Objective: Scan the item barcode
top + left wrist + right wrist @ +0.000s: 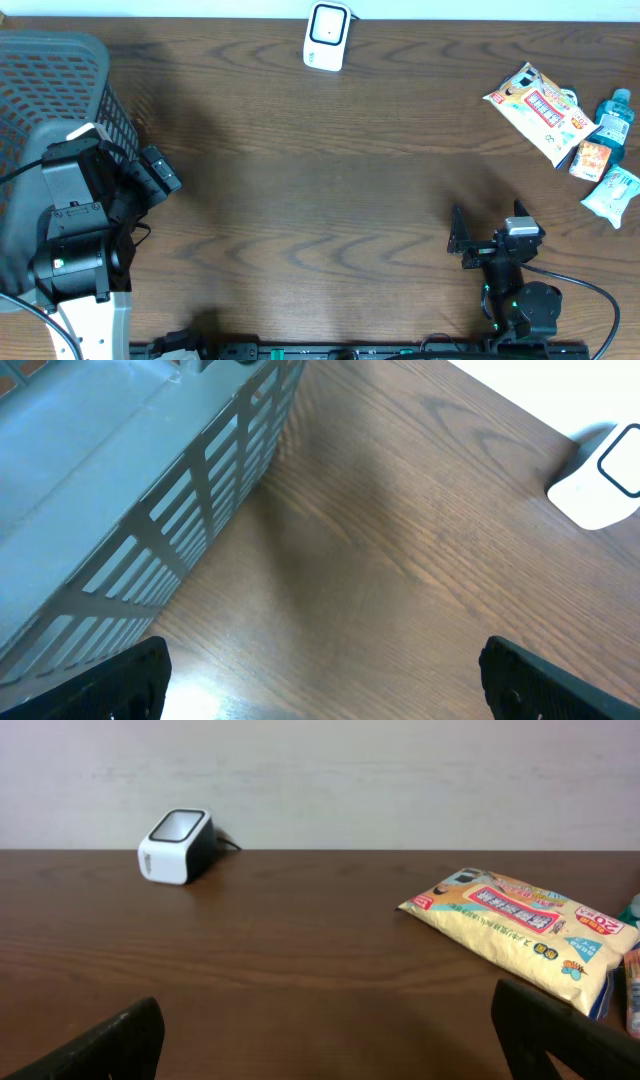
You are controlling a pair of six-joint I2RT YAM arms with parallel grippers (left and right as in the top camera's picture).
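Two robot arms stand at a dark brown wood-grain tabletop (320,200) with the barcode job not yet begun. A grey plastic lattice basket (40,90) fills the left edge; the part of its floor that the left wrist view takes in shows nothing inside. The left gripper (160,172) hangs just beside the basket's wall, jaws spread wide and empty. The right gripper (488,225) sits near the front edge on the right, also spread wide and holding nothing, facing the far side of the tabletop.

The goods lie grouped at the far right, well apart from both grippers. Biggest is a flat yellow printed packet (535,108), lying face up. Across the tabletop, a white box-shaped barcode scanner (327,36) with a dark-rimmed window stands alone at the middle of the far edge, well apart from the goods. Beside the yellow packet are a small blue plastic bottle (612,118), a small orange packet (591,158) just beside the bottle, and a white-and-green sachet (612,192) nearest the front.

By the look of it, the whole task is left. An item must be picked up, carried to the scanner and turned so its barcode faces the window. Which item is meant cannot be told, and no barcode is legible from here.
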